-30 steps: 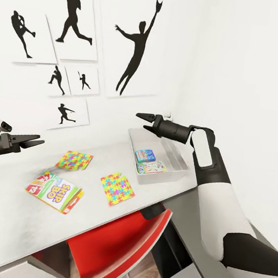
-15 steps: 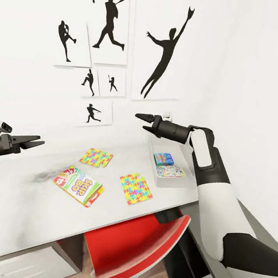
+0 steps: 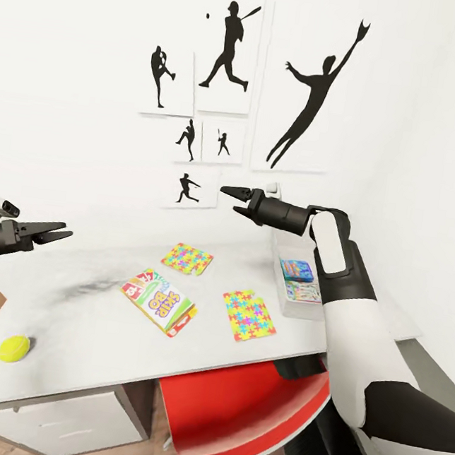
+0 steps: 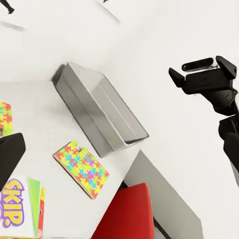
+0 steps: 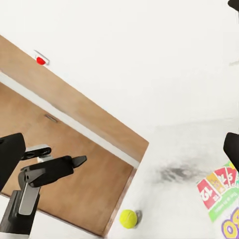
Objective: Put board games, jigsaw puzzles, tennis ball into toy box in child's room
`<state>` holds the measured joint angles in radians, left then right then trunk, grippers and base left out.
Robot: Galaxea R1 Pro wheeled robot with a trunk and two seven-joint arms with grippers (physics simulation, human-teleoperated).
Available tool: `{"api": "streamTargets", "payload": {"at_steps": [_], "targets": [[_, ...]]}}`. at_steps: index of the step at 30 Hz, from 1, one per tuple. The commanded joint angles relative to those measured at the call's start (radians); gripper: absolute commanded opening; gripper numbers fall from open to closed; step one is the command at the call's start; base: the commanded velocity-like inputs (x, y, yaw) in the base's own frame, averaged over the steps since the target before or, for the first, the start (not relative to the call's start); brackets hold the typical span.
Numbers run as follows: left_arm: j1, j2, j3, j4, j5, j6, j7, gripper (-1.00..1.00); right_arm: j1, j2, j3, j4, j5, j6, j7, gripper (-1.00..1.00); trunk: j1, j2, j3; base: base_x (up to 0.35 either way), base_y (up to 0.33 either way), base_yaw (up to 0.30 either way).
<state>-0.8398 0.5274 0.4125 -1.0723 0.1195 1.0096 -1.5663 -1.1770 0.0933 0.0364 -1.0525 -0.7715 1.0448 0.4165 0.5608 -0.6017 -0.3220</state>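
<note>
A: Worktop [image 3: 65, 336]?
B: Pale, marbled, red chair [image 3: 247, 415] under it.
A: Box [image 3: 296, 303]?
B: Grey, at the right end; two printed games [image 3: 299, 270] inside.
A: Loose items?
B: One Skip-Bo game [image 3: 159, 301] mid-top, two puzzles [image 3: 248, 316] near it, ball [image 3: 13, 348] at the left edge.
A: Claws?
B: Left claw [image 3: 55, 232] wide open, empty; right claw [image 3: 233, 194] wide open, empty; both above the worktop.
</note>
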Motion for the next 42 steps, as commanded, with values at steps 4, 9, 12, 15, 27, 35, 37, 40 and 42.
{"api": "streamTargets", "payload": {"at_steps": [4, 9, 12, 15, 27, 35, 37, 40, 42], "targets": [[0.002, 0.001, 0.0, 0.0, -0.001, 0.011, -0.004, 1.0, -0.001, 0.0, -0.001, 0.0, 0.012, 0.002, 0.01, 1.0, 0.0, -0.001, 0.001, 0.0, 0.0, 0.269], [0.006, 0.002, 0.0, 0.0, -0.001, 0.01, -0.004, 1.0, -0.001, 0.0, -0.002, 0.0, 0.013, 0.002, 0.01, 1.0, 0.0, -0.001, 0.004, 0.0, 0.0, 0.269], [0.006, 0.002, 0.0, 0.0, -0.001, 0.01, -0.004, 1.0, -0.001, -0.001, -0.002, 0.001, 0.014, 0.002, 0.01, 1.0, 0.0, -0.001, 0.006, 0.0, 0.0, 0.269], [0.007, 0.002, 0.0, 0.0, -0.001, 0.01, -0.004, 1.0, -0.001, -0.001, -0.003, 0.002, 0.015, 0.002, 0.01, 1.0, 0.0, -0.001, 0.008, 0.0, 0.0, 0.269], [0.008, 0.002, 0.0, 0.0, -0.003, 0.01, -0.004, 1.0, 0.0, -0.001, -0.003, 0.002, 0.019, 0.002, 0.01, 1.0, 0.0, -0.001, 0.019, 0.0, 0.0, 0.212], [0.008, 0.002, 0.0, 0.0, -0.003, 0.01, -0.004, 1.0, 0.019, -0.001, -0.003, 0.0, 0.022, 0.002, 0.01, 1.0, 0.0, -0.001, 0.032, 0.0, 0.0, 0.019], [0.008, 0.002, 0.0, 0.0, -0.003, 0.009, -0.004, 1.0, 0.021, -0.001, -0.003, 0.0, 0.021, 0.002, 0.01, 1.0, 0.0, -0.001, 0.035, 0.0, 0.0, 0.003], [0.008, 0.002, 0.0, 0.0, -0.003, 0.01, -0.004, 1.0, 0.021, -0.001, -0.003, 0.0, 0.021, 0.002, 0.01, 1.0, 0.0, -0.001, 0.04, 0.0, 0.0, 0.001], [0.008, 0.002, -0.001, 0.0, -0.003, 0.009, -0.004, 1.0, 0.022, -0.002, -0.003, 0.0, 0.021, 0.002, 0.01, 1.0, 0.0, -0.001, 0.043, 0.0, 0.0, 0.0]]}}
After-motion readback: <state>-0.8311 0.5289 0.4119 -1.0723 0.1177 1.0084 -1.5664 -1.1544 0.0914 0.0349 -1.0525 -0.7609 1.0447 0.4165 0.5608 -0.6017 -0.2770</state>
